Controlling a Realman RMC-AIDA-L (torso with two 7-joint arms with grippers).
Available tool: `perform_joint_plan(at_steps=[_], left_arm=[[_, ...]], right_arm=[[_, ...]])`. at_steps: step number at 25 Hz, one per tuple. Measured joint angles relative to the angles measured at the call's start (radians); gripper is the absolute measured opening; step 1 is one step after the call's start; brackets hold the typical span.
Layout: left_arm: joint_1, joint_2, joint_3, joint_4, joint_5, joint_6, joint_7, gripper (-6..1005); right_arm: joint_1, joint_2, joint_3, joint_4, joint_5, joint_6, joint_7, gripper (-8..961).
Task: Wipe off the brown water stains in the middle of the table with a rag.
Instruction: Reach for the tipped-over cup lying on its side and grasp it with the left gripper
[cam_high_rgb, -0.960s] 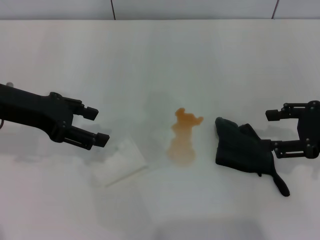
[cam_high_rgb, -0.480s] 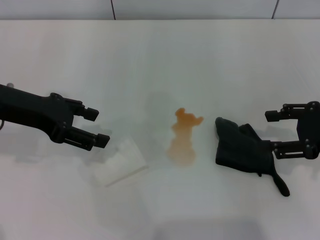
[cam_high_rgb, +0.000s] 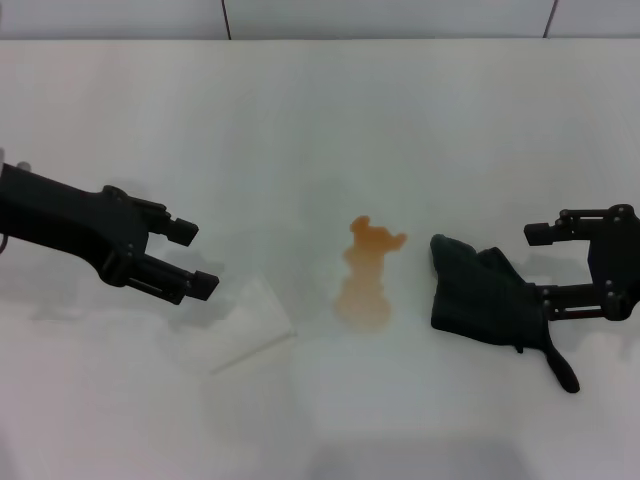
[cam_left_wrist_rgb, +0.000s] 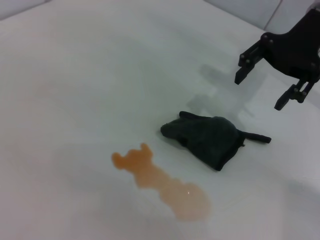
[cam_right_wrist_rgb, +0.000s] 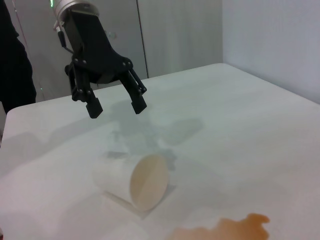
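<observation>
The wiping is not yet begun, as I judge it: the brown water stains (cam_high_rgb: 366, 273) lie whole near the centre of the table (cam_high_rgb: 320, 110), with the darker orange end toward 12 o'clock and the paler end toward 6 o'clock. The rag (cam_high_rgb: 487, 295) lies just beside them at 3 o'clock, not touching the liquid. The right gripper (cam_high_rgb: 549, 268) is at the rag's outer side, its fingers spread apart and holding nothing, so grasping and all the wiping remain. The left gripper (cam_high_rgb: 192, 258) hovers at 9 o'clock, well apart from the stains, fingers also released. The right wrist view shows clearly a white cup (cam_right_wrist_rgb: 134, 182) lying on its side below the left gripper; in the head view it is nearly invisible against the white table.
</observation>
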Motion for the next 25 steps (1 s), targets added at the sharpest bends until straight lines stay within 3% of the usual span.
perform_joint_plan(at_steps=[7, 16, 25], left_arm=[[-0.058, 0.001, 0.002, 0.001, 0.087, 0.029, -0.027, 878], [-0.188, -0.004, 0.003, 0.001, 0.259, 0.102, -0.075, 878], [-0.294, -0.051, 0.013, -0.014, 0.451, 0.138, -0.078, 878]], right_arm=[[-0.001, 0.000, -0.003, 0.004, 0.003, 0.001, 0.002, 732], [0.000, 0.002, -0.025, 0.010, 0.017, 0.008, 0.003, 731], [-0.003, 0.002, -0.047, 0.011, 0.037, 0.013, -0.002, 730]])
